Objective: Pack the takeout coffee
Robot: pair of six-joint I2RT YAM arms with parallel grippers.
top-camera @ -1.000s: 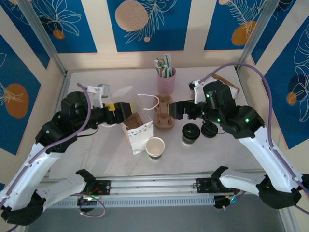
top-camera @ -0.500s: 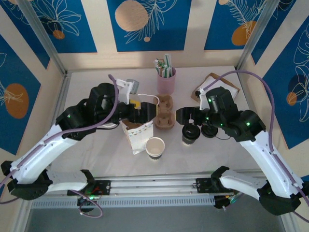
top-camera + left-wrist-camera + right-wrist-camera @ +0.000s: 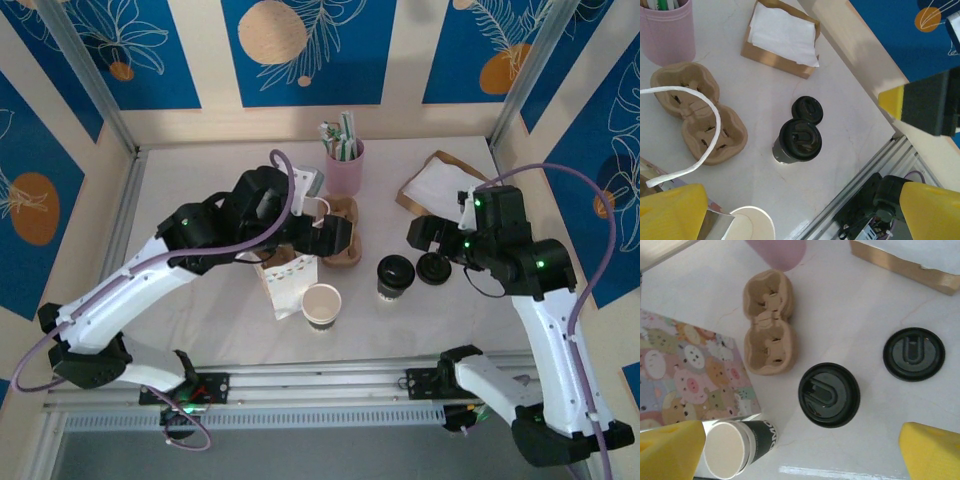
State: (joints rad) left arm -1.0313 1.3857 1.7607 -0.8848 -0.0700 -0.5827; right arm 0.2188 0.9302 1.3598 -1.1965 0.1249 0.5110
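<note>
**Top external.** The left end effector (image 3: 332,236) is seen with its fingers apart above a brown moulded-pulp carrier (image 3: 345,252). The right end effector (image 3: 420,232) is likewise seen spread apart. The takeout coffee, a small dark paper cup with a round black plastic lid (image 3: 395,275), stands on the desk (image 3: 200,170) between the two end effectors. It is to the right of the left one and just left of the right one, and nearer the bases than both. One loose black plastic lid (image 3: 434,267) lies just beside it, under the right end effector. Nearer the bases than the left end effector a patterned paper bag (image 3: 285,282) and a lidless white paper cup (image 3: 321,305) are found. Beyond it is a pink cup of straws (image 3: 344,165).

**Left wrist.** Ahead of the left end effector (image 3: 800,200) the takeout coffee (image 3: 800,141) is seen upright beside the loose lid (image 3: 807,108). The bag's white cord handle (image 3: 695,130) is looped across the carrier (image 3: 700,112). One brown tray of white napkins (image 3: 782,37) lies further off.

**Right wrist.** The takeout coffee (image 3: 829,394) is seen just ahead of the open right end effector (image 3: 800,450), apart from the loose lid (image 3: 914,354). Two holes are counted in the carrier (image 3: 769,322). Two black lids are counted in all, and one of every other thing.
</note>
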